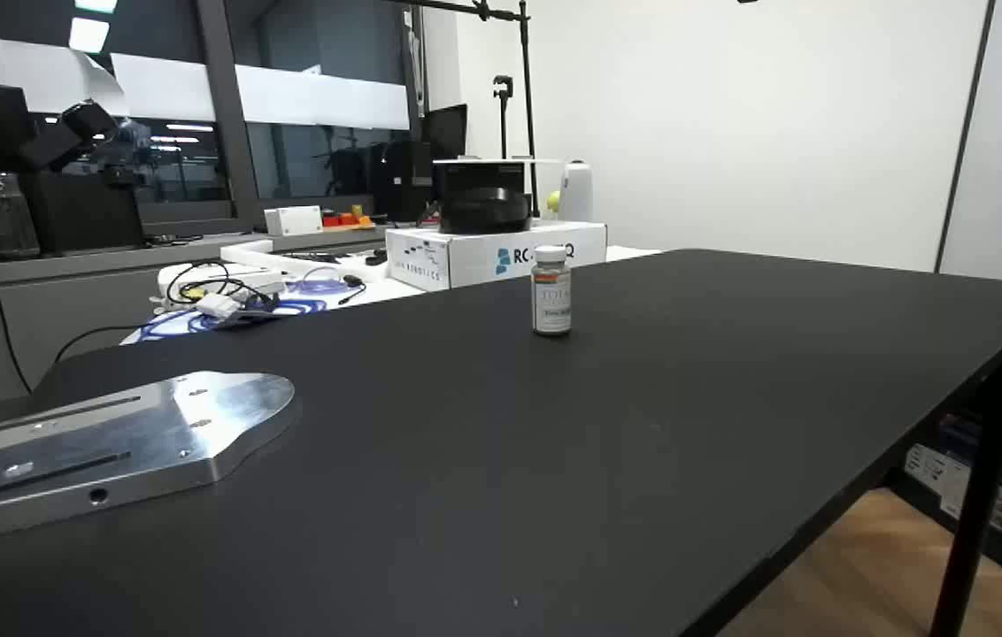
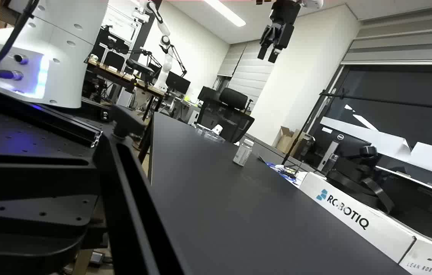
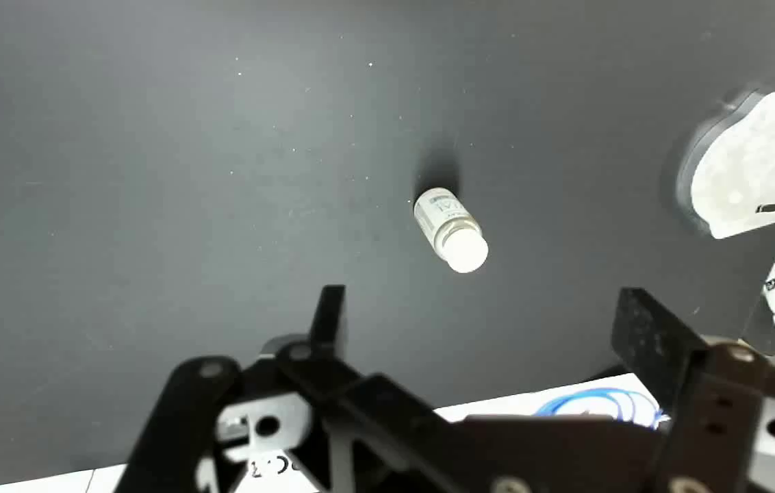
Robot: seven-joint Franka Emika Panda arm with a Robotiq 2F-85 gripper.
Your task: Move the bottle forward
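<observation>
The small white bottle (image 1: 551, 299) with a pale cap and a reddish label band stands upright on the black table (image 1: 483, 495). It shows in both exterior views, in an exterior view (image 2: 243, 153) and in the wrist view (image 3: 443, 218). My gripper (image 2: 268, 56) hangs high above the table in an exterior view, well above the bottle and apart from it. In the wrist view my gripper (image 3: 482, 293) has its two black fingers wide apart with nothing between them. The bottle lies ahead of the fingertips there, between their lines.
A silver metal plate (image 1: 200, 416) lies on the table, also at the right of the wrist view (image 3: 757, 171). A white Robotiq box (image 1: 527, 252) and blue cables (image 1: 289, 306) lie beyond the table edge. The white robot base (image 2: 55, 49) stands by the table.
</observation>
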